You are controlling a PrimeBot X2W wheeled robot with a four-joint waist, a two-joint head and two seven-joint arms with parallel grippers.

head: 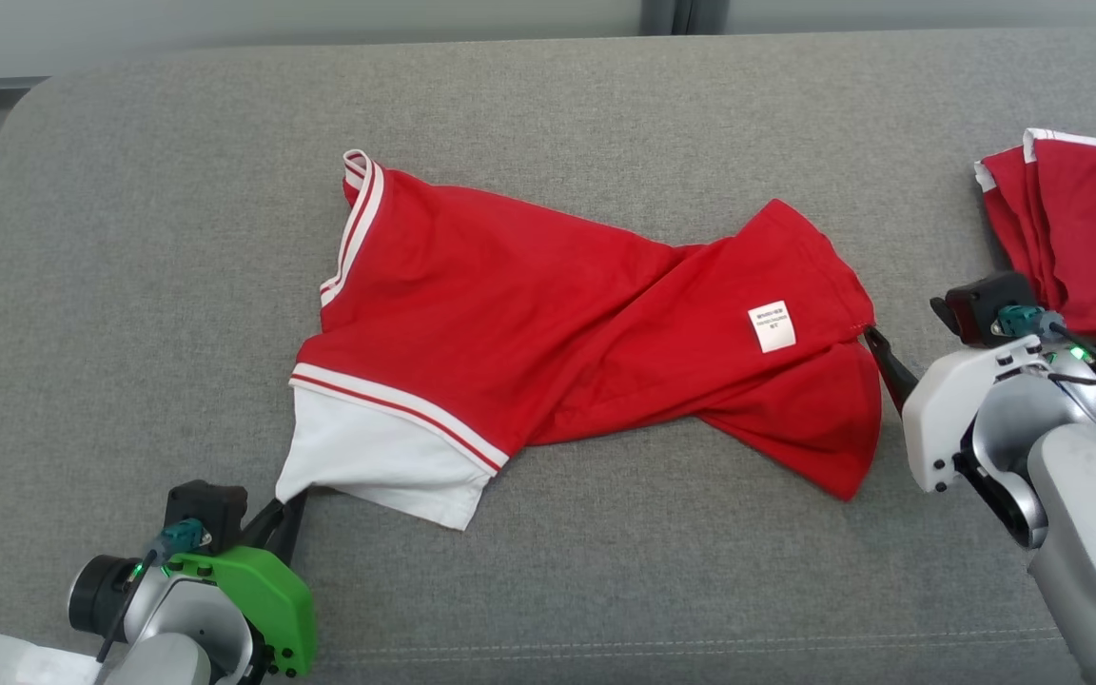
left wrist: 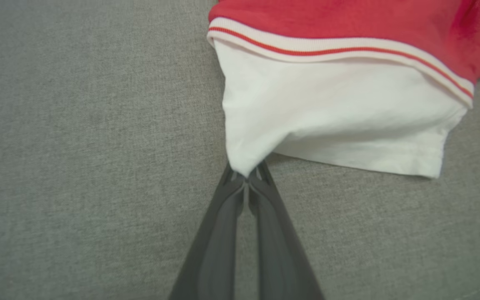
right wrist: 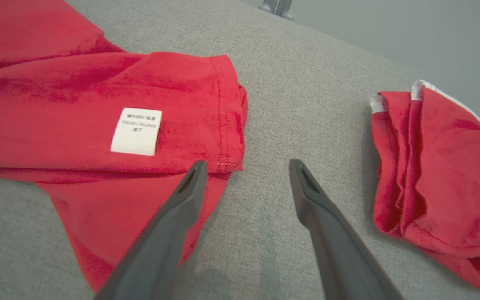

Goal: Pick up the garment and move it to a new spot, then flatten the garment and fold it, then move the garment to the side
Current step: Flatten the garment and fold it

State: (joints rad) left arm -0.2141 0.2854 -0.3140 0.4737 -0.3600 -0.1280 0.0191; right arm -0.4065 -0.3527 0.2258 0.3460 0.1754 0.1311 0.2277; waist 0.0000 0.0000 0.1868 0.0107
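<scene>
From the head we see the red shirt (head: 548, 333) lying twisted mid-cushion (head: 177, 238). The left wrist view adds our left gripper (left wrist: 246, 179), fingers pressed together on its white corner. The right wrist view adds our right gripper (right wrist: 246, 166), fingers spread wide and holding nothing, at the hem near a second shirt (right wrist: 431, 175).
</scene>
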